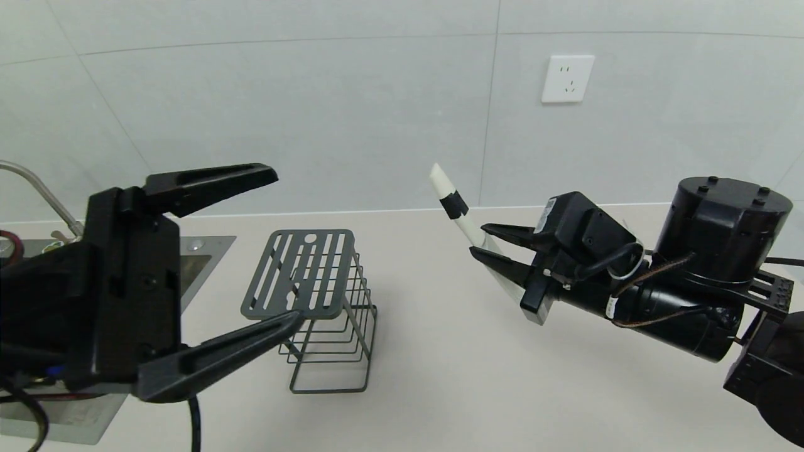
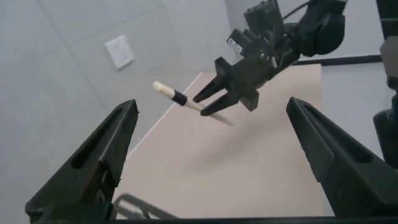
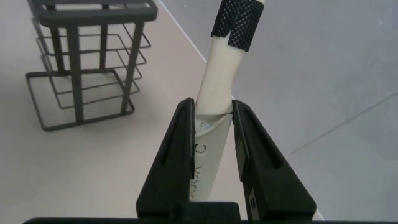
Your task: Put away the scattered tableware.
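Observation:
My right gripper is shut on a cream-handled utensil with a black band, held in the air above the counter with the handle tilted up and away. In the right wrist view the fingers clamp the utensil just below its black band. A dark grey wire cutlery rack stands on the counter between the arms. My left gripper hangs wide open in front of the rack, nothing between its fingers. The left wrist view shows the right gripper and the utensil farther off.
A steel sink with a faucet is set into the beige counter at the left. The grey tiled wall behind carries a white socket. Open counter lies around the rack.

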